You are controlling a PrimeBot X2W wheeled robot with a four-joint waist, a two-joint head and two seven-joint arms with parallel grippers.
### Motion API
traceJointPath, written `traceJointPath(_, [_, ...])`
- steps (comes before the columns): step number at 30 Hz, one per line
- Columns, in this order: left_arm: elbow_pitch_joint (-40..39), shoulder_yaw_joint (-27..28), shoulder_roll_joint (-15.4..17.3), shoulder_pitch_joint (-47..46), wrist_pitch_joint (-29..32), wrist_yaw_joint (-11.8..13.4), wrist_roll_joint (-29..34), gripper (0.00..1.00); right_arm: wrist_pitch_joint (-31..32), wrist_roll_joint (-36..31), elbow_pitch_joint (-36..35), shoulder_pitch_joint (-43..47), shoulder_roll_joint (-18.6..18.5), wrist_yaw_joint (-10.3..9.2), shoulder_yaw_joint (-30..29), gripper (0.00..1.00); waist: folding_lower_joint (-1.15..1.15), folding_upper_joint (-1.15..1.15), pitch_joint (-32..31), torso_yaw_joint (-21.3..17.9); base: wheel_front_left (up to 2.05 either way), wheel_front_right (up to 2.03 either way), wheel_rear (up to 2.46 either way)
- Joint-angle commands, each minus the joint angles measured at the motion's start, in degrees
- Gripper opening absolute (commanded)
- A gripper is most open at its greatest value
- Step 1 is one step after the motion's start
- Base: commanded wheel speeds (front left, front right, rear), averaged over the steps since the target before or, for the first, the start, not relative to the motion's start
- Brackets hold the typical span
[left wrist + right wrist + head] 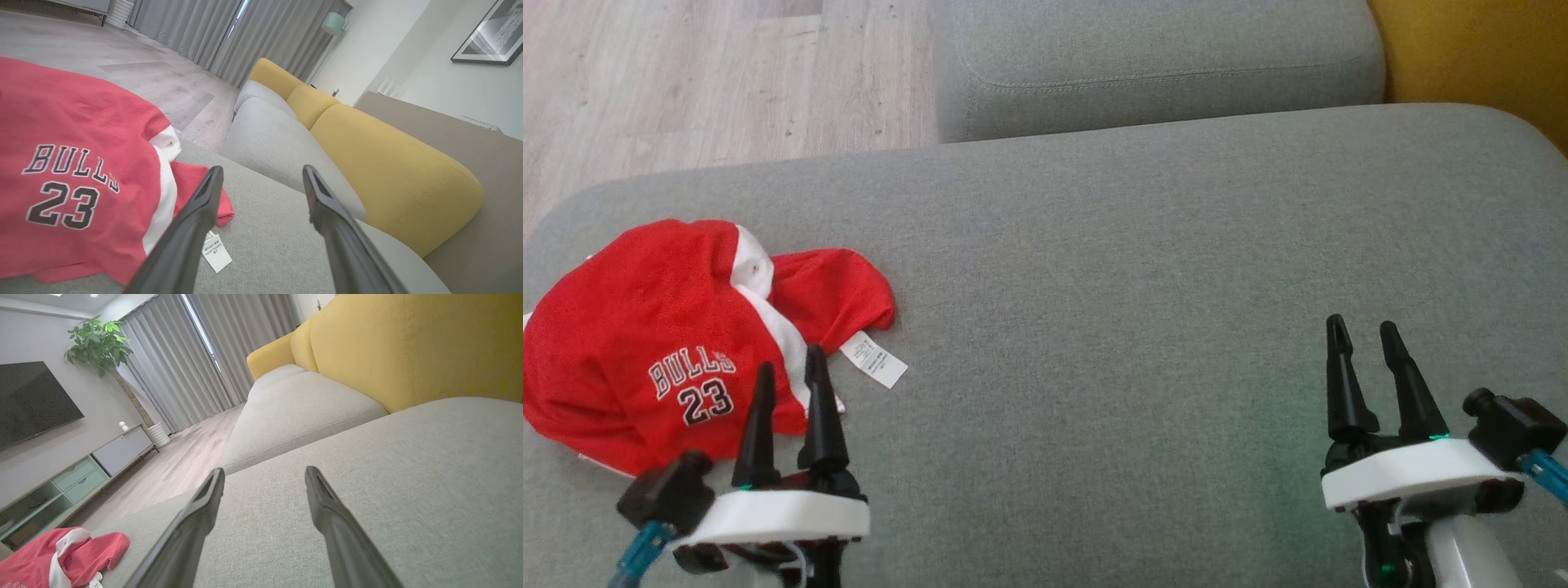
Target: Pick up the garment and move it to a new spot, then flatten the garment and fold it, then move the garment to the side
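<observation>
The crumpled red garment (645, 327) is lying at the left end of the grey sofa cushion (1094, 286), its far-left edge being cut off in the head view. The fingers of the left gripper (791, 359) are being held wide apart and empty, overlapping the garment's near edge, possibly without touching. Those of the right gripper (1362, 323) are being held equally wide, empty, over bare cushion.

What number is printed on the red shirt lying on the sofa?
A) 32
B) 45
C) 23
C: the shirt reads BULLS with 23 beneath it, plain in the head and left wrist views.
</observation>
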Motion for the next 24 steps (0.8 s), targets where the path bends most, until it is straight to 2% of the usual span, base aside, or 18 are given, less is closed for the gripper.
traceJointPath(1, [-2.44,0.19,0.39,-1.41,-0.95,0.18,2.8,1.0,-1.03,-2.63,-2.63,-3.02,-0.39,0.3,1.35,1.0,0.0,0.0,0.03,-0.04,0.0,0.0,0.0])
traceJointPath(19, [-2.23,-3.81,1.13,-1.31,-3.84,1.12,17.82,1.0,-3.9,-16.22,-4.05,-3.21,-0.45,0.36,3.14,1.0,0.0,0.0,0.03,-0.13,0.0,0.0,0.0])
traceJointPath(24, [-2.39,-6.02,2.13,-1.64,-4.86,2.69,23.47,1.0,-4.91,-21.01,-4.66,-3.29,-0.47,0.38,4.07,1.0,0.0,0.0,0.05,-0.21,0.0,0.0,0.0])
